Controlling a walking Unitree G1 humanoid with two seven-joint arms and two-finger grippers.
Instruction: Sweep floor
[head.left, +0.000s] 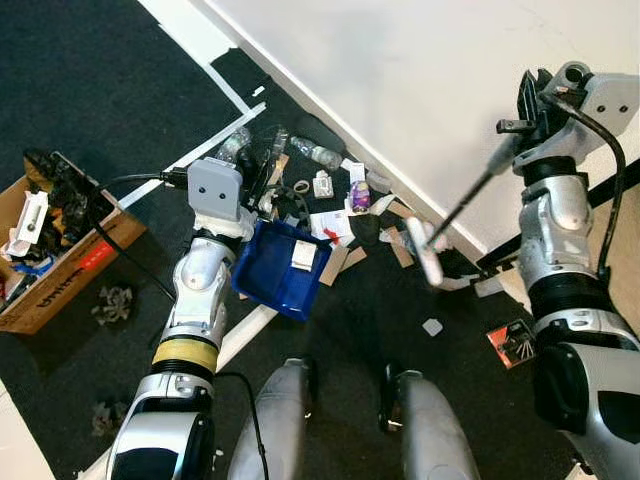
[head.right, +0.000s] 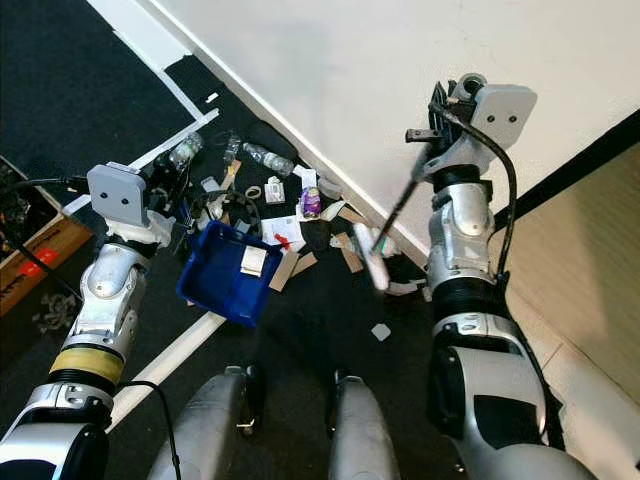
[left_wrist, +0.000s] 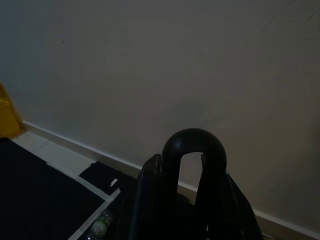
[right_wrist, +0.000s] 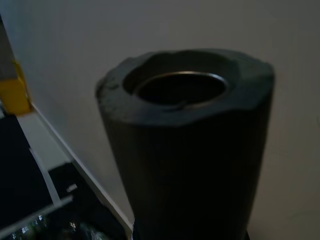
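The broom is held high in the right gripper, whose fingers are pressed around the top of the thin dark handle; in the right wrist view the hollow end of that handle stands close before the camera. The handle slants down from the gripper toward the foot of the white wall, and the pale brush head is moving low over the dark floor just beside the skirting, at the near end of the litter.

The blue dustpan is held by the left gripper, which is closed on its looped handle; the tray is tilted, with a scrap of white paper lying in it. It rests on the floor at the near edge of the litter, by a white floor stripe.

The litter is strung along the base of the wall: clear plastic bottles, bits of cardboard, wrappers and a small purple packet. A cardboard box of odds and ends stands well apart at the robot's left.

The broom is judged light and stiff, but long, so a grip at the very top is expected to give little leverage and a wavering head; a hold lower on the shaft would be steadier. The bottles are likely to roll away and the paper to skid, so short, gentle strokes toward the pan are advised.
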